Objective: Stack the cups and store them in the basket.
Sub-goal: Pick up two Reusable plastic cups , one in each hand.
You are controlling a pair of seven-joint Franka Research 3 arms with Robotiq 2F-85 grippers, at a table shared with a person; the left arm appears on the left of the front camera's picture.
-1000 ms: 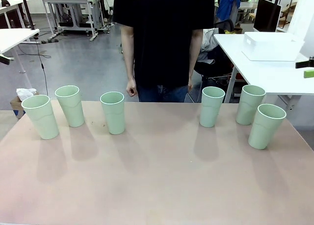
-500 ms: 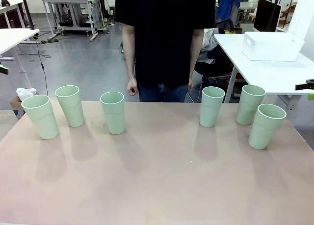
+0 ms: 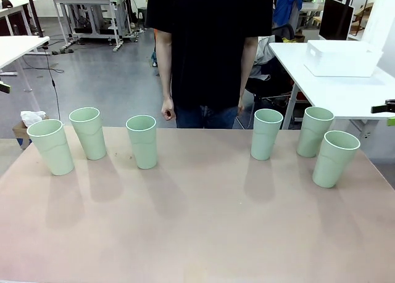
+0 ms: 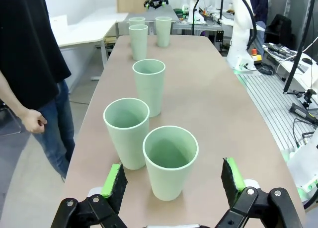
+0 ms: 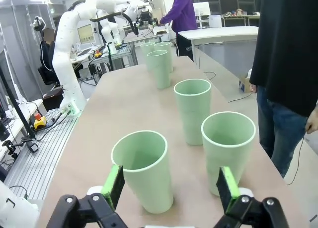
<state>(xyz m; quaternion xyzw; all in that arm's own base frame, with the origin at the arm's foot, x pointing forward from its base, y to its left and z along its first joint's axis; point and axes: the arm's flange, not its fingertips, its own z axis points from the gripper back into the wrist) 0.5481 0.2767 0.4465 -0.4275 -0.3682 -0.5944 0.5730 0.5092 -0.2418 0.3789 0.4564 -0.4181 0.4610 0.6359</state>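
Facing the cups (image 3: 142, 141), left tool (image 4: 172, 176) and right tool (image 5: 170, 183) agape.

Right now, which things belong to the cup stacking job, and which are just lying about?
Job in hand:
three cups on the left
three cups on the right
white basket, sitting on the side table

Lying about:
black monitor
cardboard box on the floor
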